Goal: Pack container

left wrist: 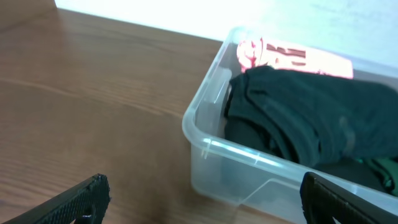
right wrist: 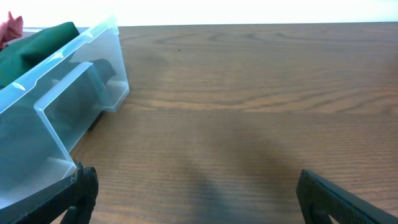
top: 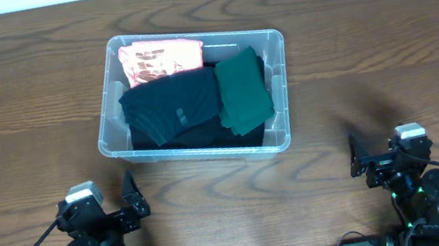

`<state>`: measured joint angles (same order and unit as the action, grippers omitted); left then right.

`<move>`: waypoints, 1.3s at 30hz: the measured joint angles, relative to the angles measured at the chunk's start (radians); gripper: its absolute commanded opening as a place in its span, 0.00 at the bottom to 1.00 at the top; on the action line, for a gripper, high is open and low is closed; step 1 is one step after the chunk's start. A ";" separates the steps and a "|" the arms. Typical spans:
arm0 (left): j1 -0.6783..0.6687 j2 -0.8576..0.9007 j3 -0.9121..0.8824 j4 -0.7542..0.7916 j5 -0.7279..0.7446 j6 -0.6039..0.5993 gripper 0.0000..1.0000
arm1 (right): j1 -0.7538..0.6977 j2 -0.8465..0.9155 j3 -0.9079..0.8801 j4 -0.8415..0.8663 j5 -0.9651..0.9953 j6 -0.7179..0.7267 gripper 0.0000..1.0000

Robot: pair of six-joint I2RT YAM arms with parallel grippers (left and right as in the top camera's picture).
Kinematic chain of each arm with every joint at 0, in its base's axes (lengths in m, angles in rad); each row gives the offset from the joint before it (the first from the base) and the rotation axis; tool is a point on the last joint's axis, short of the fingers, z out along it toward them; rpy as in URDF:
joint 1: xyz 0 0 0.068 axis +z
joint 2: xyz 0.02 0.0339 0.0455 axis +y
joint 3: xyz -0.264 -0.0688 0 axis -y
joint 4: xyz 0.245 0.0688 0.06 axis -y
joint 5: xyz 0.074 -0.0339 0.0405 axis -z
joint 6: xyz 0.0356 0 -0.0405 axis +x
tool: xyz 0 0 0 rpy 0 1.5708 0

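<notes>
The clear plastic container (top: 110,132) sits at the table's middle. It holds a pink folded cloth (top: 161,58) at the back, a black garment (top: 174,105) in the middle and a dark green cloth (top: 243,90) on the right. The label on its bottom is hidden under the clothes. My left gripper (top: 132,200) is open and empty near the front left, just short of the container's front wall (left wrist: 214,162). My right gripper (top: 358,158) is open and empty at the front right, with the container's corner (right wrist: 56,124) to its left.
The wooden table (top: 383,33) extends on both sides of the container. A pale wall runs along the table's far edge. Black cables trail from both wrists to the front edge.
</notes>
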<state>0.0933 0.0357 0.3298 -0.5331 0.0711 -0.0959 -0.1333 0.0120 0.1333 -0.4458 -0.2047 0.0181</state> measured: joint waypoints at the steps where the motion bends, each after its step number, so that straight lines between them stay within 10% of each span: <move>1: 0.000 -0.008 -0.013 0.000 0.000 0.000 0.98 | 0.000 0.000 0.000 0.000 0.000 0.000 0.99; 39: -0.005 -0.026 -0.183 0.088 0.004 0.000 0.98 | 0.000 0.000 0.000 0.000 0.000 0.000 0.99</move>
<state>0.0879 0.0101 0.1467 -0.4454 0.0750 -0.0959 -0.1333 0.0120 0.1333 -0.4458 -0.2050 0.0185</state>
